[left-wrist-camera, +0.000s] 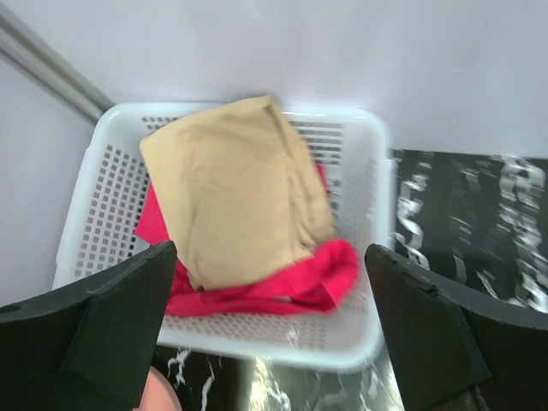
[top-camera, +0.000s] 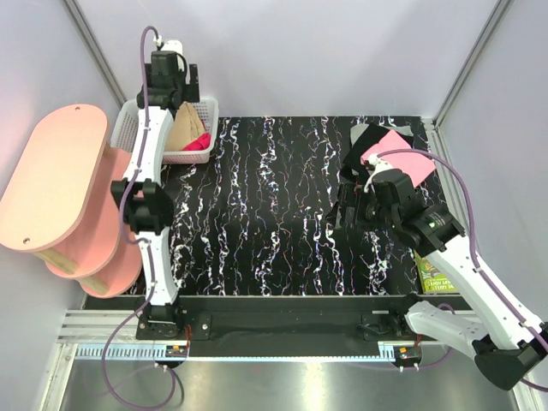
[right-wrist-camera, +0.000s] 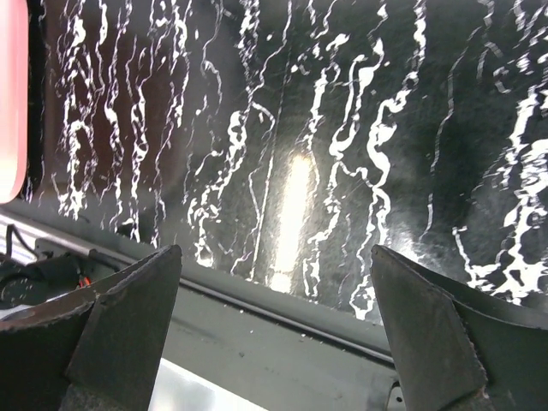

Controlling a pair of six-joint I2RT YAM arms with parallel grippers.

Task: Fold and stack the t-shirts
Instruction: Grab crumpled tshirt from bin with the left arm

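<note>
Seen from above, the left hand (top-camera: 181, 89) hangs over a white basket (top-camera: 128, 122) at the counter's (top-camera: 274, 214) far-left corner. The pink shirt (top-camera: 399, 159) lies on the black shirt (top-camera: 366, 141) far right, near the right hand (top-camera: 351, 205). The left wrist view shows its fingers spread wide, gripping nothing, with the tan shirt (left-wrist-camera: 231, 188) atop the magenta-red shirt (left-wrist-camera: 295, 282) in the basket. In the right wrist view the fingers stand wide apart over marbled counter.

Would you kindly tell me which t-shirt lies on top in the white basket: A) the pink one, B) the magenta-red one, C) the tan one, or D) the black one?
C: in the left wrist view the tan t-shirt lies over the magenta-red t-shirt inside the white basket.
</note>
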